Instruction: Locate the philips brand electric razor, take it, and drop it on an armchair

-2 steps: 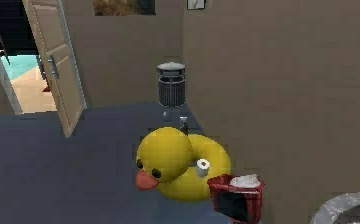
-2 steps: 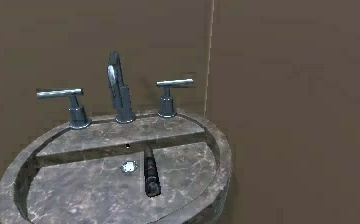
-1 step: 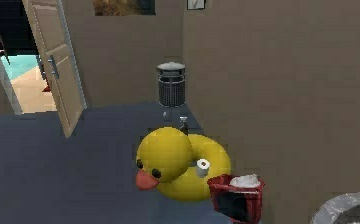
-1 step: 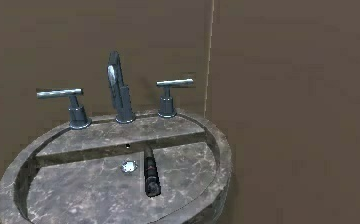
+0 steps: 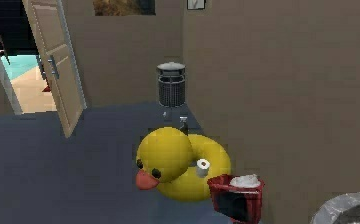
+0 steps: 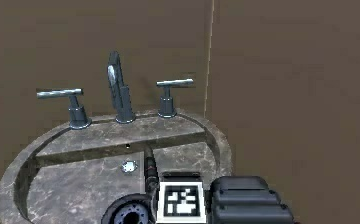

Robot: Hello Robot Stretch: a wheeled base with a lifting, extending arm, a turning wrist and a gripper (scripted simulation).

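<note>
In the arm side view the dark square arm (image 6: 250, 203) rises from the bottom edge. A white square with black marks (image 6: 183, 201) stands near the bottom edge. Left of that is the dark body of the gripper (image 6: 149, 163), with thin fingers (image 6: 151, 172) reaching up over the bowl of a dark marbled stone sink (image 6: 48, 150). The sink's bowl and its small bright drain (image 6: 128, 167) lie right behind the fingers, so I cannot tell whether the gripper holds anything. How wide it stands cannot be told either. Whether the fingers touch the stone is also unclear.

At the back rim of the sink stands a tall curved chrome tap (image 6: 117, 87). A chrome lever handle sits on each side of it, one toward the view's left (image 6: 68, 102) and one toward its right (image 6: 171, 94). A plain brown wall (image 6: 288, 70) rises behind them.

The forward view looks across a dark blue-grey floor (image 5: 68, 160). A big yellow rubber duck float (image 5: 178, 160) with an orange bill lies on it, with a white paper roll (image 5: 203, 165) at the float's middle. Just beside the float, toward the view's right, stands a dark red basket (image 5: 233, 200) with something white on top. Farther back, against the brown wall, is a dark mesh bin (image 5: 171, 84) with a lid. A small grey thing (image 5: 183, 122), too small to name, stands between the bin and the float. A pale panelled door (image 5: 56, 50) stands open at the view's left.

Where the electric razor lies cannot be told from these views.
</note>
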